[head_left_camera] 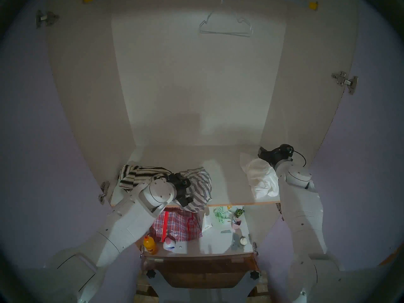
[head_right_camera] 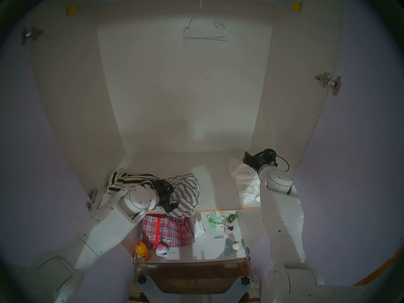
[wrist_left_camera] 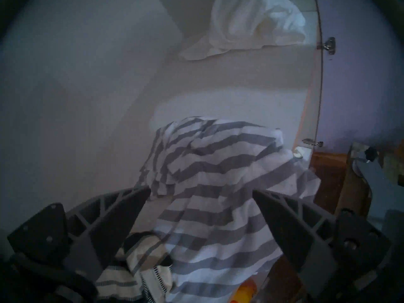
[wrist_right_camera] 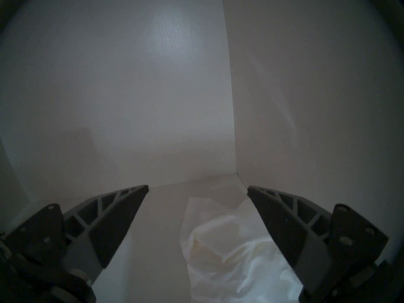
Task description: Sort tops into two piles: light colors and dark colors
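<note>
Three tops lie on the wardrobe shelf (head_left_camera: pixel 227 178). The cream top with black stripes (head_left_camera: pixel 135 175) is at the left, and the white top with grey stripes (head_left_camera: pixel 200 186) is heaped beside it, hanging over the front edge. The plain white top (head_left_camera: pixel 260 175) lies alone at the right. My left gripper (wrist_left_camera: pixel 201 191) is open, its fingers on either side of the grey-striped top (wrist_left_camera: pixel 207 164), with the cream striped top (wrist_left_camera: pixel 131 280) below it. My right gripper (wrist_right_camera: pixel 197 187) is open and empty just above the back of the white top (wrist_right_camera: pixel 229 252), near the rear right corner.
A red checked plastic bag (head_left_camera: pixel 175 228), an orange bottle (head_left_camera: pixel 149 244) and several small items sit on the lower shelf. A wire hanger (head_left_camera: pixel 225 27) hangs from the rail above. The wardrobe's side walls stand close to both arms.
</note>
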